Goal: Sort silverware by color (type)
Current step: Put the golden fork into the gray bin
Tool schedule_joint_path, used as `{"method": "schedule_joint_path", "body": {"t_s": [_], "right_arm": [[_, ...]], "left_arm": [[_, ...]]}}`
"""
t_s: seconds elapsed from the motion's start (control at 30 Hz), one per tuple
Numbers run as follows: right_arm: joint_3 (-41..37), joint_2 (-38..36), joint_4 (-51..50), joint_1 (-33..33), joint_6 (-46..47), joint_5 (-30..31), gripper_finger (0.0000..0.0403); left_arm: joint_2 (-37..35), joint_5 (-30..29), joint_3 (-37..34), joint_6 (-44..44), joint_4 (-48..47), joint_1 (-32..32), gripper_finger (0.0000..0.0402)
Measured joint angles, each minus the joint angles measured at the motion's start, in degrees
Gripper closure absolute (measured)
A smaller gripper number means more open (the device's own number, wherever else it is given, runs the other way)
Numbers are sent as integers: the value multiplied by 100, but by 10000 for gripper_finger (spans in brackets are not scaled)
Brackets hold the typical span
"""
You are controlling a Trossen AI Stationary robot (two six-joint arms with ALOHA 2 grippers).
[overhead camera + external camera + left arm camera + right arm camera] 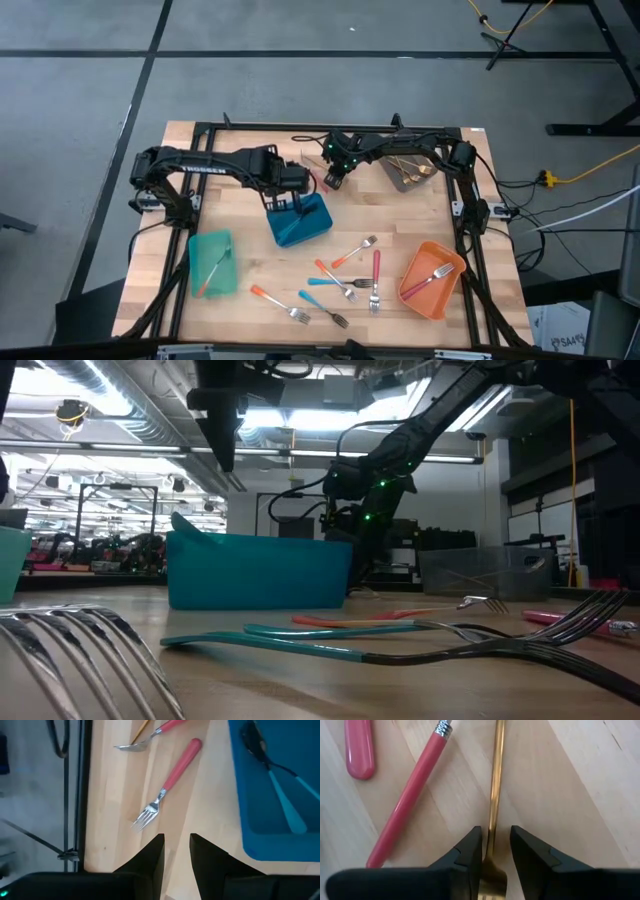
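My right gripper (pixel 335 178) (pixel 496 855) is down at the table's far middle, open. Its fingers stand on either side of a gold fork (pixel 495 785) that lies flat on the wood, at the neck just above its head, with a small gap each side. Two red handles (pixel 410 795) lie beside it. My left gripper (pixel 290 200) (pixel 177 855) hangs open and empty above the table, next to the blue bin (pixel 305 225), which holds a blue-handled utensil (pixel 287 805). A red-handled fork (pixel 172 775) lies on the table below the left gripper. Several more pieces of silverware (pixel 350 275) lie loose near the front.
A grey bin (pixel 405 172) with gold pieces stands at the far right. A teal bin (pixel 212 262) sits at the near left, and an orange bin (pixel 430 280) with a red-handled fork at the near right. Black frame rails (pixel 180 230) run along the table's edges.
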Motion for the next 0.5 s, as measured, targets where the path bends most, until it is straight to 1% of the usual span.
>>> {"method": "schedule_joint_path", "body": {"t_s": [0.3,0.37,0.5], "right_arm": [[-2,-1,-45,-4,18,-7,391],[-2,-1,-49,-4,18,-7,398],[-2,-6,-49,-4,18,-8,393]], "left_arm": [[0,-179,0,2,18,316,317],[0,-181,0,1,44,369,317],[0,-180,0,0,75,444,317]]}}
